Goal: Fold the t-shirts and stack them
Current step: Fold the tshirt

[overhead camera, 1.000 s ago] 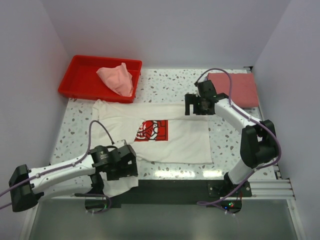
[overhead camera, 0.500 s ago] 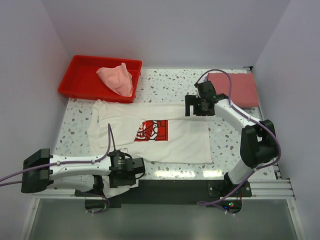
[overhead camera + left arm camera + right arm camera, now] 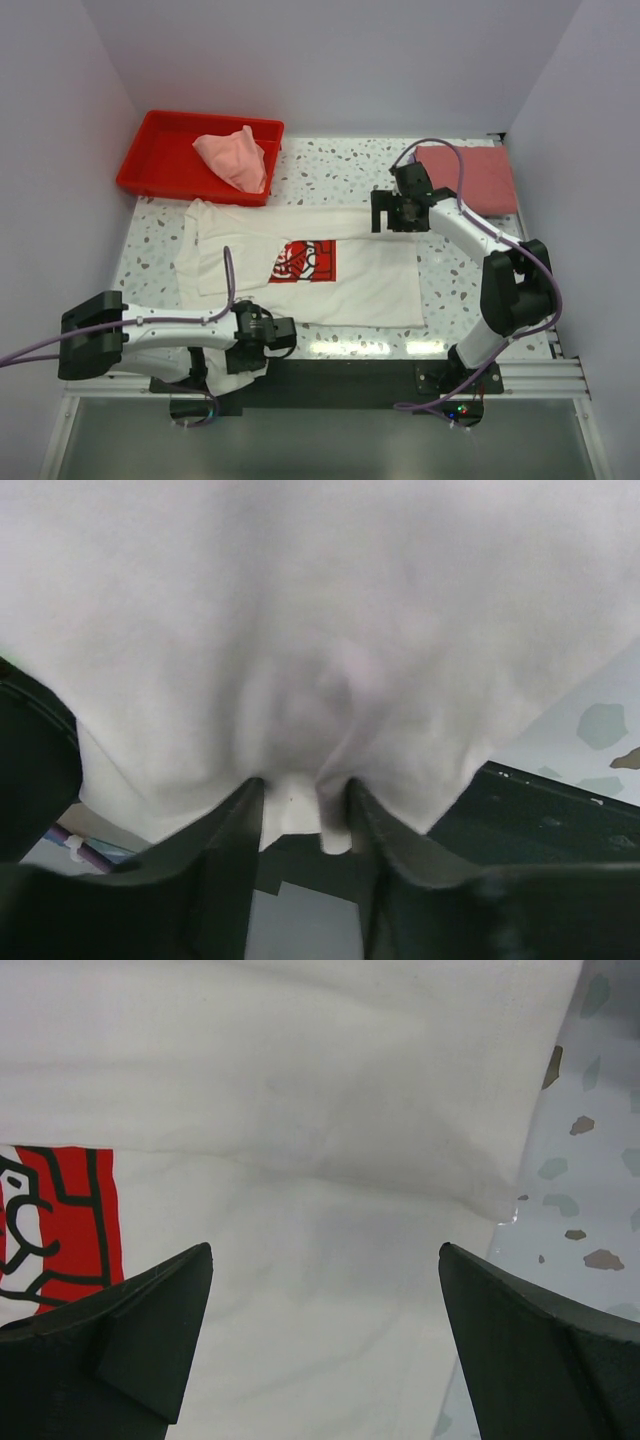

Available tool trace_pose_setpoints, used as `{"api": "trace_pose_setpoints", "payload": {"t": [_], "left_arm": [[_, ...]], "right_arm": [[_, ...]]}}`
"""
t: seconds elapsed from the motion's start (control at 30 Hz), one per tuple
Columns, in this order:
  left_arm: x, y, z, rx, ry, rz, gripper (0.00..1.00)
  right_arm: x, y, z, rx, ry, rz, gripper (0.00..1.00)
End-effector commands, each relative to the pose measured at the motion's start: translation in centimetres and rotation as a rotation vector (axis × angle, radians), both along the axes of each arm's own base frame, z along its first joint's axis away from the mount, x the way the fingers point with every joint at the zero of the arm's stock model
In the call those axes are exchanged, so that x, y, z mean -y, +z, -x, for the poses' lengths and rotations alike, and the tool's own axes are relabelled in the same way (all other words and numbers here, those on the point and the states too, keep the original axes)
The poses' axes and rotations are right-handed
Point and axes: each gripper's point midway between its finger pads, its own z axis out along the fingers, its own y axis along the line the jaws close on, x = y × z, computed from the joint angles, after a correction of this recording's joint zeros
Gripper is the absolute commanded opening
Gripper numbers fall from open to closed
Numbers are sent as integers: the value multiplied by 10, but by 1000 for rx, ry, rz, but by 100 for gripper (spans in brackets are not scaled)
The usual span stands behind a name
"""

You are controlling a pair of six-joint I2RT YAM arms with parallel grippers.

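A white t-shirt (image 3: 350, 275) with a red chest print (image 3: 303, 261) lies spread across the table, its near-left corner hanging over the front edge. My left gripper (image 3: 264, 340) is at that corner. In the left wrist view its fingers (image 3: 240, 810) are pinched on a fold of the white cloth (image 3: 320, 630). My right gripper (image 3: 398, 215) hovers open over the shirt's far right part, the cloth (image 3: 330, 1090) and the print (image 3: 60, 1220) below its spread jaws. A pale pink t-shirt (image 3: 235, 158) lies crumpled in the tray. A dusty-red t-shirt (image 3: 470, 178) lies folded flat at the back right.
A red plastic tray (image 3: 160, 160) stands at the back left. The speckled table (image 3: 330, 165) ends at a black front rail (image 3: 350, 375) near the arm bases. White walls close in on the left, back and right.
My left arm swung down and right along the front edge and its jaws narrowed onto the shirt's hanging corner. The right arm stayed still and open.
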Motion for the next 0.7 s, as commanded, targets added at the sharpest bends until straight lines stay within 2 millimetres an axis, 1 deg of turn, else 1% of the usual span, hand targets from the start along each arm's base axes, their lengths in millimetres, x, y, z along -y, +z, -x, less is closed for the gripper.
{"api": "trace_pose_setpoints", "payload": {"t": [0.0,0.07,0.1,0.2,0.23,0.27,0.3,0.33,0.37,0.4,0.43,0.47,0.5,0.53,0.57,0.6,0.63,0.67], "left_arm": [[20,-10,-5,37,17,108,33],[19,-10,-3,30,38,116,20],[10,-7,-2,27,48,84,9],[11,1,-6,58,62,99,0],[11,3,-9,75,60,98,0],[11,6,-11,86,57,98,0],[11,13,-16,110,52,89,0],[10,17,-19,123,50,85,0],[11,21,-21,137,45,83,0],[12,28,-24,150,43,83,0],[12,31,-28,173,39,80,0],[13,34,-31,184,33,91,0],[15,36,-33,198,27,104,0],[16,39,-36,212,11,116,0],[17,40,-37,216,4,124,0],[16,41,-37,219,-2,121,0],[15,43,-38,223,-8,119,0],[15,44,-39,225,-14,118,0]], "right_arm": [[6,7,-1,20,-18,16,99],[8,8,3,19,-37,17,99],[11,10,3,25,-51,26,99],[19,16,15,28,-100,24,99],[24,14,21,20,-123,34,99],[26,22,29,27,-154,16,99],[28,23,35,21,-179,11,99],[35,15,47,-3,-207,28,99],[38,22,57,4,-241,6,99],[40,21,66,-3,-250,-1,99],[45,10,82,-33,-262,3,99],[43,7,92,-51,-256,-19,99],[44,12,102,-43,-264,-46,99],[48,2,117,-76,-276,-40,99],[44,-1,130,-111,-275,-73,99],[42,2,138,-104,-272,-104,99],[44,-10,152,-142,-285,-103,99],[42,-15,162,-172,-291,-124,99]]}}
